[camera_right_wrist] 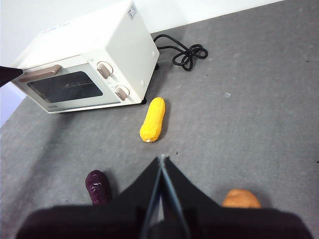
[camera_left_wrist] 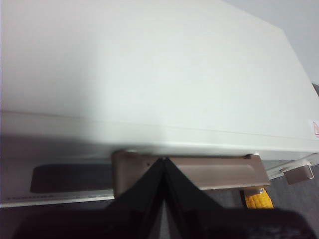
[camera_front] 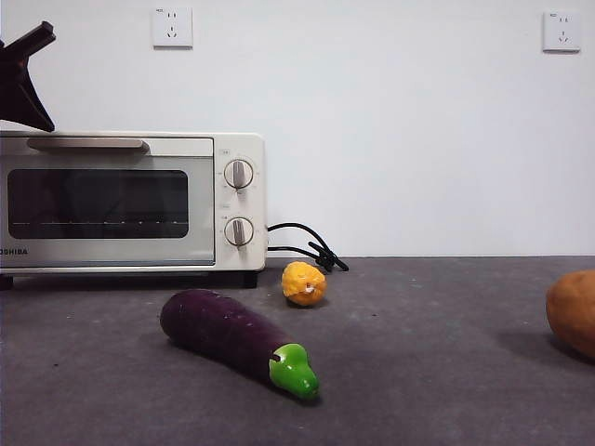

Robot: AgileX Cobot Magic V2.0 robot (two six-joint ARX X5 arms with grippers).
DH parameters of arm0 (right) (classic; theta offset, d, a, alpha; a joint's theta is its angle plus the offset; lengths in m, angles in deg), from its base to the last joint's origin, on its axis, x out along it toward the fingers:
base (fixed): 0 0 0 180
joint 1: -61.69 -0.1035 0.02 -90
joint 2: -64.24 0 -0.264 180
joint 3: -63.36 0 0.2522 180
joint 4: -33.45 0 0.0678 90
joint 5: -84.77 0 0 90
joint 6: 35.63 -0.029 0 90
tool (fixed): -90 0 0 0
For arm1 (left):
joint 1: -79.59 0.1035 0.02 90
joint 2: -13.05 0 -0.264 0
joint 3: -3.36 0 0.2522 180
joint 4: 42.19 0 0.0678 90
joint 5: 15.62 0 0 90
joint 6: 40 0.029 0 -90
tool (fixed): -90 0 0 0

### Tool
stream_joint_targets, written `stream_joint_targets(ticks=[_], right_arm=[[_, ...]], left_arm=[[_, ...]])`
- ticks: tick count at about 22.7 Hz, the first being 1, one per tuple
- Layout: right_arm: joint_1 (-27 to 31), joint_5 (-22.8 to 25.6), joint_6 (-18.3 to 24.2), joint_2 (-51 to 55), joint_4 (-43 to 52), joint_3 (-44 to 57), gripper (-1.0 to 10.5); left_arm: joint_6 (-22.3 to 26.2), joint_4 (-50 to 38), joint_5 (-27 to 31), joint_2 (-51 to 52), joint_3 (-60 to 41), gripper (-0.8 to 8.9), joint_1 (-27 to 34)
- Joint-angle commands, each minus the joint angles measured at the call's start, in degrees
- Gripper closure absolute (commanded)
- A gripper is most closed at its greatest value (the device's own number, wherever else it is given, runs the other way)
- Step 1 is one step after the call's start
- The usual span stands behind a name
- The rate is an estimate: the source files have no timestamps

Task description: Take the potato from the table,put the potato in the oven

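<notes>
The orange-brown oval potato [camera_front: 573, 313] lies on the dark grey matte table [camera_front: 418, 372], well apart from the cream-white boxy oven [camera_front: 130, 200], whose door reads "OSHIBA". The left gripper [camera_left_wrist: 163, 160], jaws closed, is at the oven's bar handle [camera_left_wrist: 219, 172]. The right gripper [camera_right_wrist: 162, 158], closed and empty, hovers above the table.
</notes>
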Motion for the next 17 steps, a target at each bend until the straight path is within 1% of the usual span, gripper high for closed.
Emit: stream_joint_targets(ticks=[1, 3, 10, 15, 17], right_arm=[[-0.17, -0.2, 0.37, 0.13, 0.04, -0.17, 9.6], [-0.17, -0.2, 0.37, 0.13, -0.35, -0.17, 9.6], [-0.17, -0.22, 0.39, 0.17, -2.51, -0.17, 9.6], [-0.17, -0.22, 0.37, 0.17, -3.06, -0.17, 9.6], [-0.2, -0.22, 0.37, 0.17, -3.06, -0.17, 9.6]], left_arm=[[-0.7, -0.87, -0.13, -1.68, 0.07, 8.22, -0.2], [-1.31, -0.63, -0.94, -2.16, 0.07, 8.22, -0.31], [-1.29, -0.11, -0.94, -2.29, 0.09, 8.21, -0.31], [-0.79, 3.89, 1.55, -2.29, 0.09, 8.21, -0.33], [-0.28, 5.11, 1.62, -2.29, 0.09, 8.21, -0.37]])
